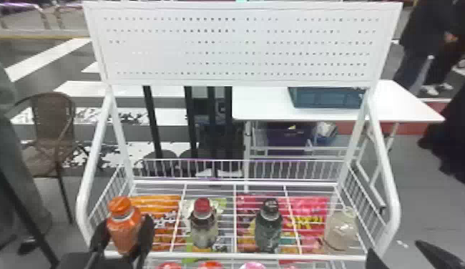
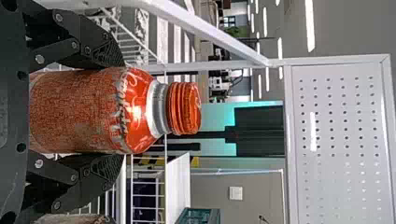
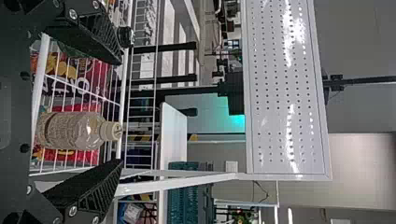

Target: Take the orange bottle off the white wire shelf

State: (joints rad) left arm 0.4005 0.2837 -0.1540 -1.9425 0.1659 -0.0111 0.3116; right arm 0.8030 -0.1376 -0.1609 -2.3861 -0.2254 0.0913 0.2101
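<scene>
"Where did we find the orange bottle [image 1: 123, 230]?"

"Upright, at nine o'clock in the white wire shelf [image 1: 206, 255]. We could not tell whether its base touched the wires."

"And what did we record of the end effectors?"

"We noted the left end effector [image 1: 125, 226] holding the bottle, a finger against either side. The right end effector [image 1: 395, 248] was wide, at four o'clock, near the clear bottle [image 1: 341, 232]."
</scene>
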